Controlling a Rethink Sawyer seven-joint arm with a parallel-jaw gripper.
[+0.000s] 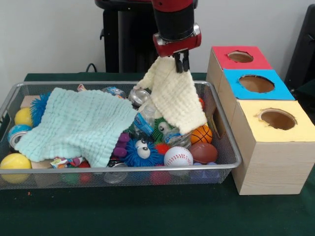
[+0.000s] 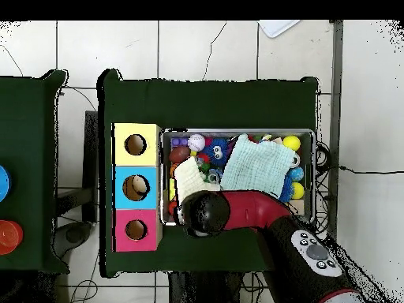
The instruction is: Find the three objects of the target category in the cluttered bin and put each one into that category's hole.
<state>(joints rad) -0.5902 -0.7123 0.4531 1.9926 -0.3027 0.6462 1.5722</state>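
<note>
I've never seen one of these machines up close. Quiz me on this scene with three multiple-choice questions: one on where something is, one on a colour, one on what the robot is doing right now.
1. Where does the mint-green cloth lie?
A. In the wire bin, spread over the toys
B. On the yellow-topped box
C. On the bare table

2. Which colour tops the box nearest the front camera?
A. Red
B. Blue
C. Yellow

3. What is the gripper doing?
A. Hanging open and empty
B. Holding the cream cloth by a corner
C. Gripping the baseball

Answers: 1 A, the green cloth drapes across the toys at the bin's left in the front view. 2 C, the yellow-topped box stands closest, then blue, then red. 3 B, the cream cloth hangs from the closed gripper, its lower edge draping onto the toys.
</note>
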